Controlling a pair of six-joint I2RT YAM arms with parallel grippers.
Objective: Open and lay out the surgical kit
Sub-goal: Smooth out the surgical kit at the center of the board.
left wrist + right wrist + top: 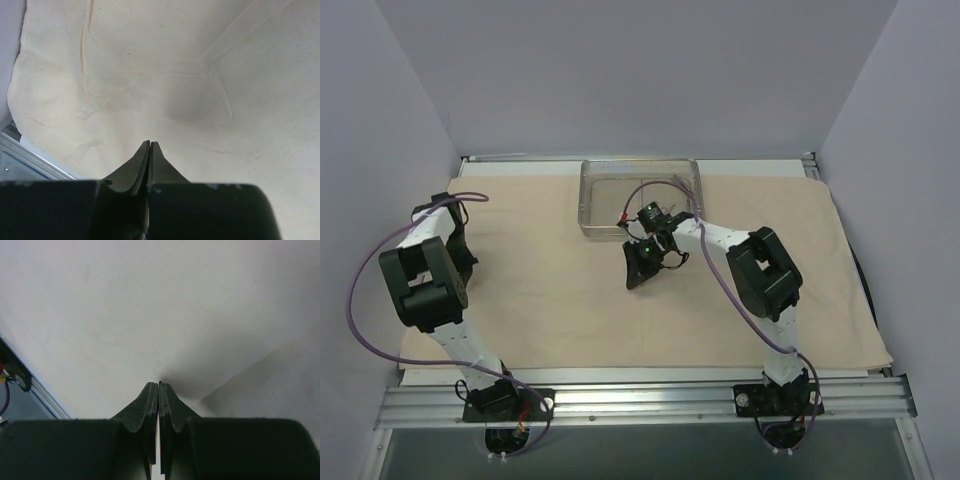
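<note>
The beige cloth (570,310) lies opened out flat over most of the worktop (750,164), with shallow creases showing near its left edge. The wire-mesh tray (588,200) sits on the cloth at the far middle, its long side running left to right. A few thin metal instruments (665,186) lie inside it, too small to tell apart.

The right arm reaches in toward the centre. Its tool (159,385) is pressed together with nothing between the fingers, and it hangs low over bare cloth just in front of the tray's near edge.

The left arm is folded back at the left side of the worktop. Its tool (150,144) is also pressed together and empty, tip down over the wrinkled left part of the cloth, well apart from the tray.
</note>
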